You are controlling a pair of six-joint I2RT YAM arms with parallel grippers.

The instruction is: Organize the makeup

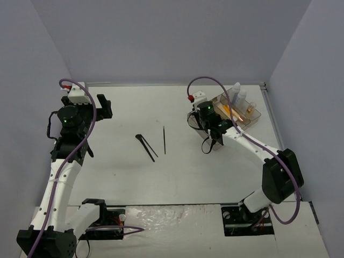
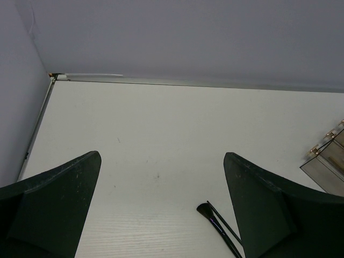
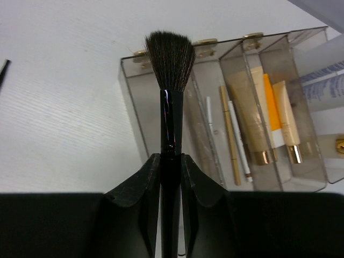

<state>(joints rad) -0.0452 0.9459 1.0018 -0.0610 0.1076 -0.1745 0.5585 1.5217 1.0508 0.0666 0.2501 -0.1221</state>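
Right end effector (image 3: 172, 161) clenched on the handle of a black brush (image 3: 169, 107), bristles fanned out ahead and overlapping the near corner of the smoky tray (image 3: 134, 91) in the wrist view; above it or touching, cannot tell. Left end effector (image 2: 161, 156) released, fingers spread wide with nothing between, hanging over the back-left part of the worktop (image 1: 123, 177), close to the left wall. Broad bare stretch of worktop between the two arms, broken only by two slim black brushes (image 1: 146, 146) lying side by side near the middle and a thin dark stick (image 1: 164, 140) just beside them, apart. Tray tucked toward the back-right corner, walls close on two sides. Inside its slots: thin tan stick (image 3: 230, 134), white pencil (image 3: 210, 114), gold-capped tan tubes (image 3: 248, 107), orange tube (image 3: 270, 102). Two white bottles (image 1: 239, 94) at the tray's far end, with blue print too blurred to read. Held brush's lower handle visible between the fingers; floor brushes cut off by the left wrist view's bottom edge.
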